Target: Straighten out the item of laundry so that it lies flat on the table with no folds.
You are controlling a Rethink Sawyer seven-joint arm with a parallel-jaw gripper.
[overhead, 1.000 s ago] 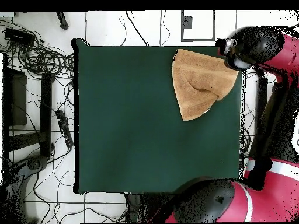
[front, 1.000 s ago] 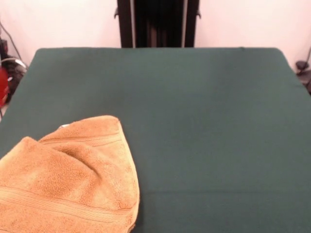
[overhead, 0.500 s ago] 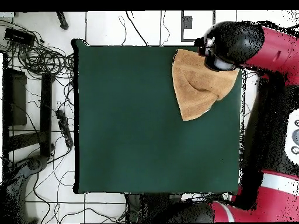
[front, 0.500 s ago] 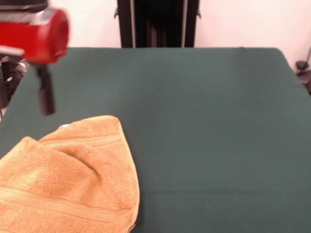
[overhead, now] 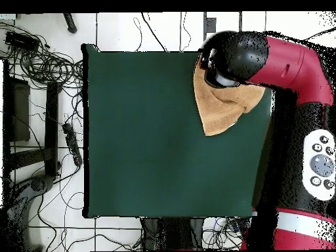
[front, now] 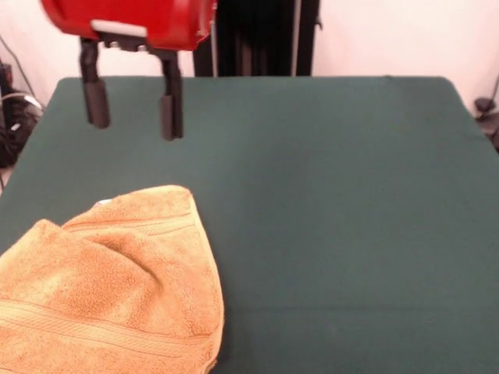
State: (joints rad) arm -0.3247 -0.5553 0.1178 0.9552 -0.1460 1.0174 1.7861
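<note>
Item one, the washcloth [front: 109, 280]: you have it at the front view's lower left, folded over on itself into a rough wedge, with its lower part running off the bottom and left borders of that picture. A raised ridge crosses the middle, woven bands show near the lower edge and along the upper flap, and a small white tag [front: 104, 202] sits at its upper corner. Seen from overhead, the washcloth [overhead: 220, 111] lies in the table's upper right corner, its point aimed toward the table's middle and its wide end close to the top and right edges; whether it overhangs either edge you cannot tell, as the arm covers that part. Item two, the table [front: 335, 218]: dark green, bare over everything except that one corner, so you have open cloth-free surface across the whole centre, the far side and the opposite side in both views. Its edges show clean and straight overhead [overhead: 144, 144]. Item three, the gripper [front: 132, 117]: it hangs from a red housing at the front view's upper left, its two black fingers [front: 171, 109] pointing straight down and set well apart, nothing between them. It stands clear above the green top, high above the washcloth, touching neither. Overhead, the arm [overhead: 289, 65] reaches in from the right side and its dark wrist covers the washcloth's wide end; the fingers themselves are hidden beneath it there.
</note>
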